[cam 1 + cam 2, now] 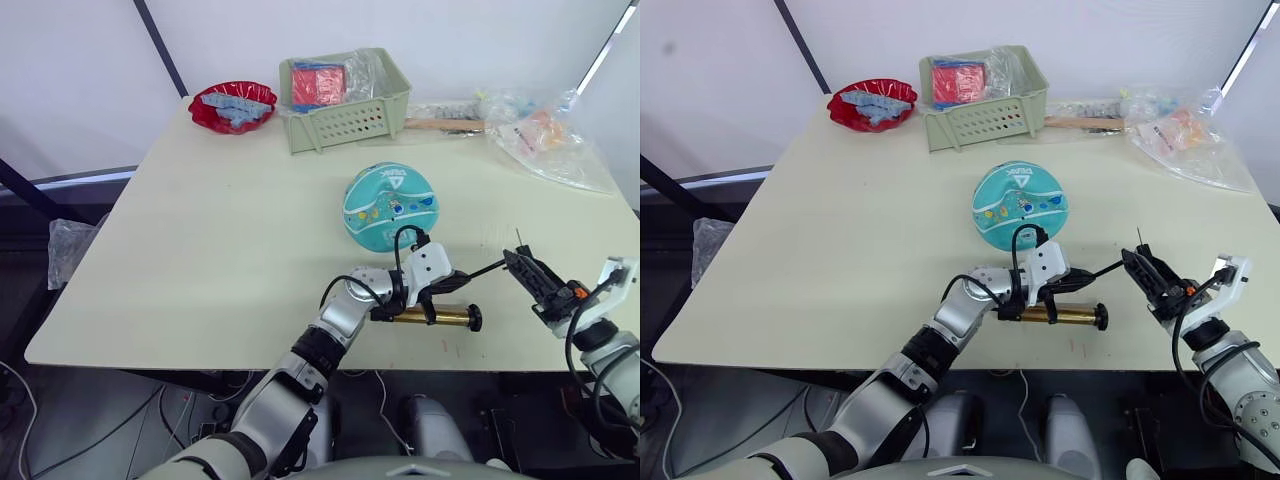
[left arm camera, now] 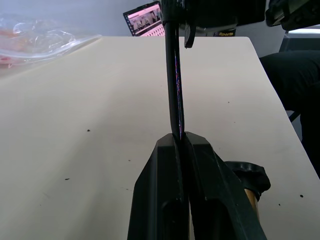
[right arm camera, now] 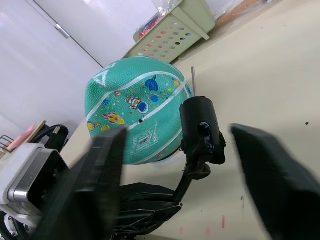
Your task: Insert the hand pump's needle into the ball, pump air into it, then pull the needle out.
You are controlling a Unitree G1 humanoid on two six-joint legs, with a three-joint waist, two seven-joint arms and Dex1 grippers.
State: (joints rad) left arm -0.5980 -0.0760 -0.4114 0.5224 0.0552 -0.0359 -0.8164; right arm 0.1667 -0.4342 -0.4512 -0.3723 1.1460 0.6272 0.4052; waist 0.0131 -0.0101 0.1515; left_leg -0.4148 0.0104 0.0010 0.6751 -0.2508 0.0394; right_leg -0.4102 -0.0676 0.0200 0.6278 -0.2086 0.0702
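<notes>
Cream table [image 1: 200,250], green basket [image 1: 345,100] behind ball [image 1: 390,206], red bowl [image 1: 233,105] beside

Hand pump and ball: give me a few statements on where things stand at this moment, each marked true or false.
1. The needle is already inside the ball. False: it points up, clear of the ball.
2. The hand pump lies on the table by the near edge. True.
3. The left gripper is shut on the hose. True.
4. The right gripper is clamped on the ball. False: its fingers stand apart around the needle's black fitting.
5. The green basket is between the ball and the robot. False: it is beyond the ball, at the far edge.
</notes>
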